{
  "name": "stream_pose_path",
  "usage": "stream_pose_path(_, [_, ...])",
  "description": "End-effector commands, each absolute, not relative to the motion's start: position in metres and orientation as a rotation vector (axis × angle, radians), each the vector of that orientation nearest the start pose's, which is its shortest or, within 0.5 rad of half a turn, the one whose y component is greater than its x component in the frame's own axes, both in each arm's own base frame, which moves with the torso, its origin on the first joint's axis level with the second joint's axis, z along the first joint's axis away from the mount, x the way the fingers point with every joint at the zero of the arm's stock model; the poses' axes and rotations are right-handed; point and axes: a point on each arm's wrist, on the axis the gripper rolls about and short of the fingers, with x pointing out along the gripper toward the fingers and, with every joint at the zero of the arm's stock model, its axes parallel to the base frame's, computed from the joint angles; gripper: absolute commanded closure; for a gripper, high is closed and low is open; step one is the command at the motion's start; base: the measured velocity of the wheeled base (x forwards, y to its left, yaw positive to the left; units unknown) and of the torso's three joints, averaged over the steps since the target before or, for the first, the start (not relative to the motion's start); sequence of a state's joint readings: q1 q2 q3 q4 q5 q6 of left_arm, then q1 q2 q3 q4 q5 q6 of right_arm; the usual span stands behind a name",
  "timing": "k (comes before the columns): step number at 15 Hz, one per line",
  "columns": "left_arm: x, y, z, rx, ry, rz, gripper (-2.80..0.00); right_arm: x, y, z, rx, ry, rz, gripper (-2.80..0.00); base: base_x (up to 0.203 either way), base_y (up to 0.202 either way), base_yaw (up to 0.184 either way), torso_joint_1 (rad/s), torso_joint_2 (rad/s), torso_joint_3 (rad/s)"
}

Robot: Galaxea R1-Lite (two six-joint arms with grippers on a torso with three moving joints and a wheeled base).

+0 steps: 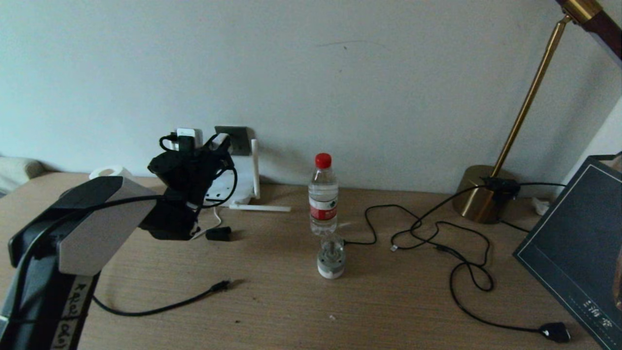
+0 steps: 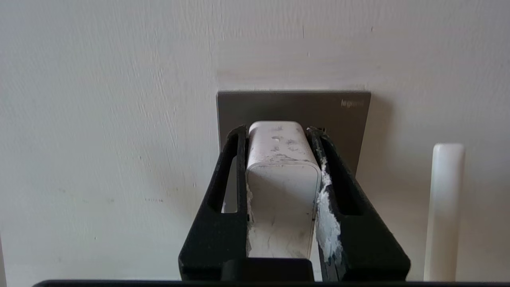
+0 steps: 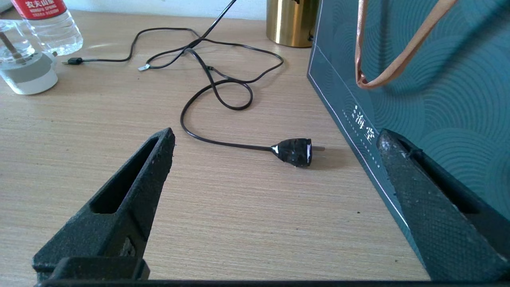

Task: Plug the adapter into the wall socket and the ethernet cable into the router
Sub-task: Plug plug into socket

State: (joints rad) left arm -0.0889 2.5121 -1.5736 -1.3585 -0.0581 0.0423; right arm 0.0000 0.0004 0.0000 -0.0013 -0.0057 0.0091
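Note:
My left gripper (image 1: 218, 144) is raised at the wall, shut on the adapter (image 2: 283, 167), a white cube pinched between both black fingers (image 2: 223, 223). The adapter's front end is at the wall socket (image 2: 342, 115), a dark grey plate; its pins and any gap are hidden. The white router (image 1: 228, 187) sits just below, partly behind my arm, with one antenna (image 1: 254, 165) upright and one lying flat. The ethernet cable (image 1: 160, 307) lies loose on the table, its small connector (image 1: 221, 285) at the free end. My right gripper (image 3: 275, 133) is open over bare table.
A small black oblong block (image 1: 218, 234) lies in front of the router. A water bottle (image 1: 323, 194) and a small clear jar (image 1: 331, 257) stand mid-table. A brass lamp (image 1: 481, 194), a teal bag (image 1: 578, 243) and a black cable with a chunky plug (image 3: 297, 151) are on the right.

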Motion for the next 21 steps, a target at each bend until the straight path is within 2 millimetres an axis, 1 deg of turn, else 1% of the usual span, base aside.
stream_pose_path(1, [0.501, -0.046, 0.116, 0.034, -0.42, -0.127, 0.0, -0.023, 0.0, 0.076, 0.009, -0.002, -0.006, -2.8, 0.0, 0.0, 0.0, 0.0, 0.0, 0.0])
stream_pose_path(5, [0.503, -0.047, 0.11, 0.032, -0.414, -0.12, 0.0, -0.023, 0.0, 0.076, 0.009, -0.002, -0.006, -2.8, 0.0, 0.0, 0.0, 0.0, 0.0, 0.0])
stream_pose_path(21, [0.504, -0.047, 0.105, 0.03, -0.406, -0.117, 0.0, -0.023, 0.0, 0.076, 0.009, -0.002, -0.006, -2.8, 0.0, 0.0, 0.0, 0.0, 0.0, 0.0])
